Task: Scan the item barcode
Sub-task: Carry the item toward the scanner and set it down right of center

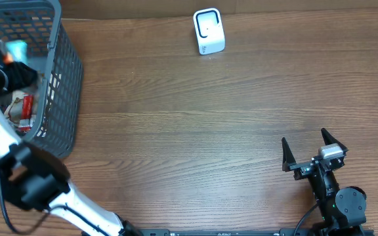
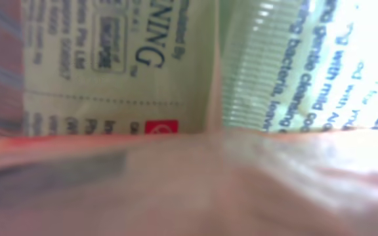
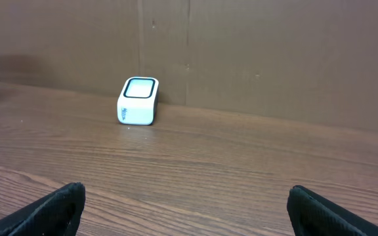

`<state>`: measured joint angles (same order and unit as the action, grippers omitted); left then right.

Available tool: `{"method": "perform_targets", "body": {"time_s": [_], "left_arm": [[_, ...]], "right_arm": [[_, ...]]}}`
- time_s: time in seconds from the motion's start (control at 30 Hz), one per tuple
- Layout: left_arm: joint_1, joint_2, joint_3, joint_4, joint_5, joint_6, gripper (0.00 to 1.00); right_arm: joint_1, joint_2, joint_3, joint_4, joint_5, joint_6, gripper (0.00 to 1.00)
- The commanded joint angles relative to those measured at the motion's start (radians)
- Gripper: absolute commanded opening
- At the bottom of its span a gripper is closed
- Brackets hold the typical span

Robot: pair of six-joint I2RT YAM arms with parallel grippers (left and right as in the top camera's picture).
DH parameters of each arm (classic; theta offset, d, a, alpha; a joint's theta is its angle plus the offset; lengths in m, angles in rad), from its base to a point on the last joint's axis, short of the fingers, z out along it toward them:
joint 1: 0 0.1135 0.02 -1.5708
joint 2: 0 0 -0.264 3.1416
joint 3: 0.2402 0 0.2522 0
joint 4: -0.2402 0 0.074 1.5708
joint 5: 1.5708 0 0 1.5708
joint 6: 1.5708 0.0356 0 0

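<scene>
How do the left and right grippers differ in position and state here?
The left gripper is up over the basket, against a packet; the right gripper hangs over bare table. The right gripper's jaws stand wide open and empty; the left gripper's jaws are hidden. Both are away from the scanner.

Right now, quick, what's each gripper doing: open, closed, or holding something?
Left gripper: up over the basket against a packet; open or closed cannot be told.
Right gripper: fingers open, holding nothing.
</scene>
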<state>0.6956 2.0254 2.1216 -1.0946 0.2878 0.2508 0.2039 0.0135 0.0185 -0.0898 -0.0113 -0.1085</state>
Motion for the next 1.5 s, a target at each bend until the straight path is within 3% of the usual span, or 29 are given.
{"method": "perform_targets", "body": {"time_s": [0.0,0.33,0.63,1.2,1.47], "left_arm": [[0.002,-0.171,0.051,0.027,0.016,-0.097,0.30],[-0.092,-0.396,0.051,-0.019,0.019,-0.261,0.25],[-0.371,-0.479,0.051,-0.154,-0.011,-0.362,0.24],[-1.063,-0.352,0.045,-0.310,-0.195,-0.447,0.24],[-1.258,-0.171,0.045,-0.311,-0.194,-0.477,0.24]], "right_arm": [[0.003,-0.001,-0.010,0.006,-0.002,-0.005,1.00],[0.003,-0.001,-0.010,0.006,-0.002,-0.005,1.00],[0.003,-0.001,-0.010,0.006,-0.002,-0.005,1.00],[0.003,-0.001,-0.010,0.006,-0.002,-0.005,1.00],[0.003,-0.001,-0.010,0.006,-0.002,-0.005,1.00]]}}
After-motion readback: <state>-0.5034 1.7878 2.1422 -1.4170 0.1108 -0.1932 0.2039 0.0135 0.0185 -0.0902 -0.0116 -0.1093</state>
